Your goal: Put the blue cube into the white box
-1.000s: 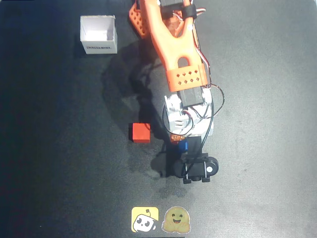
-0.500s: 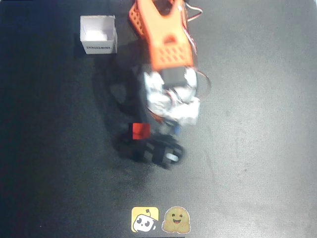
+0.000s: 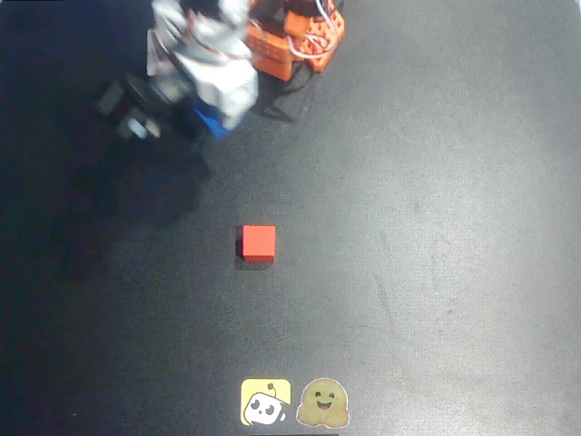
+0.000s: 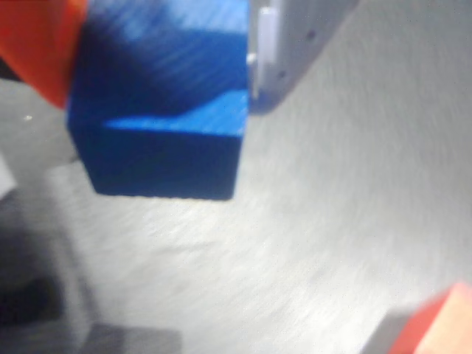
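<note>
The blue cube (image 3: 211, 123) hangs above the table at the top left of the overhead view, with my gripper (image 3: 207, 118) shut on it. In the wrist view the blue cube (image 4: 164, 125) is pinched between an orange finger (image 4: 37, 44) on the left and a white finger (image 4: 295, 37) on the right. The picture is blurred by motion. The white box is hidden under the arm's white and black wrist (image 3: 204, 64) in the overhead view.
A red cube (image 3: 258, 242) lies alone near the middle of the dark table, and its corner (image 4: 435, 324) shows at the wrist view's bottom right. Two stickers (image 3: 265, 401) (image 3: 323, 402) sit at the front edge. The orange arm base (image 3: 295, 36) stands at the top.
The arm lifted the blue cube from beside the red cube and swung it far up and left, to where the white box stood. The red cube stayed put.
</note>
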Motion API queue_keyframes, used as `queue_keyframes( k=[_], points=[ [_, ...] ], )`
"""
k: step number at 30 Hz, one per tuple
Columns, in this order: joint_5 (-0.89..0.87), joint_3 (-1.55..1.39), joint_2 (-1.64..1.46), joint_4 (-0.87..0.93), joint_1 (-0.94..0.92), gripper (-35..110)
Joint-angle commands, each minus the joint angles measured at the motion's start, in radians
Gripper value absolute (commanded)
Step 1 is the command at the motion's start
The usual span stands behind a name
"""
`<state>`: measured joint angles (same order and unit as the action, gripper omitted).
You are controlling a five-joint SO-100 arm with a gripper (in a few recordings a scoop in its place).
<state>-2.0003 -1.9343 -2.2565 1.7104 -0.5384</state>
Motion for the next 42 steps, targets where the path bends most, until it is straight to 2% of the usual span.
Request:
queue_keyframes(
  k=[1, 6, 9, 30, 35, 40, 42],
  points=[
    [0.086, -0.017, -0.066, 0.092, -0.189, 0],
    [0.253, -0.023, -0.041, 0.092, -0.440, 0],
    [0.296, -0.037, -0.032, 0.092, -0.523, 0],
    [0.299, -0.176, -0.018, 0.046, -0.627, 0],
    [0.420, -0.181, -0.017, -0.014, -0.670, 0],
    [0.532, -0.186, -0.015, -0.061, -0.718, 15],
    [0.543, -0.186, -0.015, -0.063, -0.729, 17]
  ],
)
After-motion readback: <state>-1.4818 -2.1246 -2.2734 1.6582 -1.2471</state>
